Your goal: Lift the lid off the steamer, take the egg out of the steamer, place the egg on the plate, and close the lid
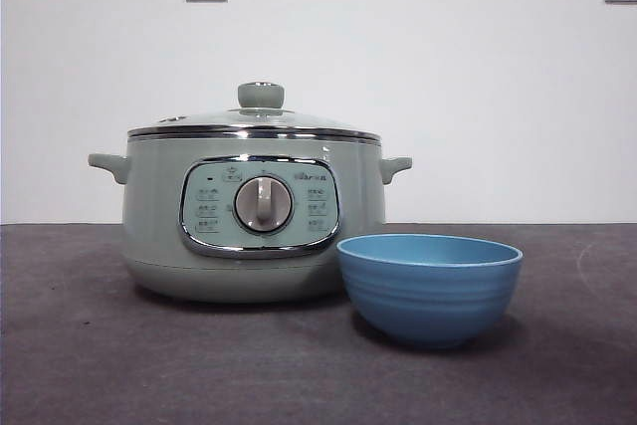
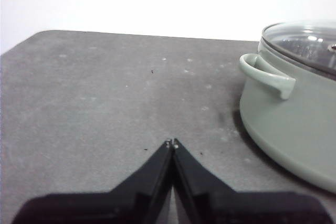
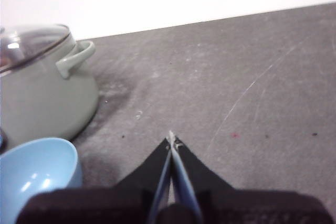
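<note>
Your steamer (image 1: 254, 216) panel text too small to read, lid (image 1: 256, 118) on, plate (image 1: 429, 288) empty in right wrist view only, left gripper (image 2: 171, 142) and right gripper (image 3: 171, 139) jaws closed, holding nothing, over counter (image 1: 80, 345).

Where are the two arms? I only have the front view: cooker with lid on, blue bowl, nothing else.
Observer: The left end effector waits over bare table beside the steamer's handle, jaws shut, holding nothing.
Operator: And the right one?
Observer: The right end effector is shut too, near the plate.
Operator: Anything in the bowl?
Observer: The part of the plate's inside that the right wrist view shows is empty.
</note>
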{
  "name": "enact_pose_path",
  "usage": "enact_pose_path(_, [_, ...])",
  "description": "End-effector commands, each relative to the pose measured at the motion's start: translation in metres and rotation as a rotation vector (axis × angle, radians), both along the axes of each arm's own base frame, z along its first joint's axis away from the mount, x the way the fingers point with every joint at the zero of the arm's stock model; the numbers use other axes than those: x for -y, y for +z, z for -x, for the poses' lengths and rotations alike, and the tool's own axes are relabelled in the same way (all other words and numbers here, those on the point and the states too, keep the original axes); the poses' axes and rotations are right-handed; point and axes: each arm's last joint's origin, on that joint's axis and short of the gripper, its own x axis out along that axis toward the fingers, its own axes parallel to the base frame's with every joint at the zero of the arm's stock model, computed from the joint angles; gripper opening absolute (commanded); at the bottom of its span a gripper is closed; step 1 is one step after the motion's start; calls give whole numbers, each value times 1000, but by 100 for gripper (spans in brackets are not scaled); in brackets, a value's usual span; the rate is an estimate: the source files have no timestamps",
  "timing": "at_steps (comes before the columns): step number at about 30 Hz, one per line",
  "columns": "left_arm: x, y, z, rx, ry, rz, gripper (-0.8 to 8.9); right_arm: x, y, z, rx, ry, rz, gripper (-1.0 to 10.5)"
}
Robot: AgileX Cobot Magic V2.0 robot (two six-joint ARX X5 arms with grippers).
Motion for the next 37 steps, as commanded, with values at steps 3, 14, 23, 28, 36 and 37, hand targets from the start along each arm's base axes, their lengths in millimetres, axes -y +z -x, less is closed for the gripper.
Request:
enact_pose_path(3, [2,9,2,10,-63,105,-8,0,8,1,9,-15,-156,-11])
enact_pose_path(14, [5,83,19,86,-142,141,-8,-2,65,8,67,67,-173,-11])
enact_pose_path(23, [10,142,20,-32,-331,85,-8,-7,132,3,-76,244,-55,-11])
enact_pose_path(28, [12,162,16,-122,-420,57,-8,-10,172,-8,-165,365,47,-11])
enact_pose_path(36, [15,179,12,-214,-540,25,-8,-15,215,-23,-285,548,124,-11])
enact_pose_path(37, [15,181,11,-218,-559,24,-8,-16,217,-24,-302,568,128,-11])
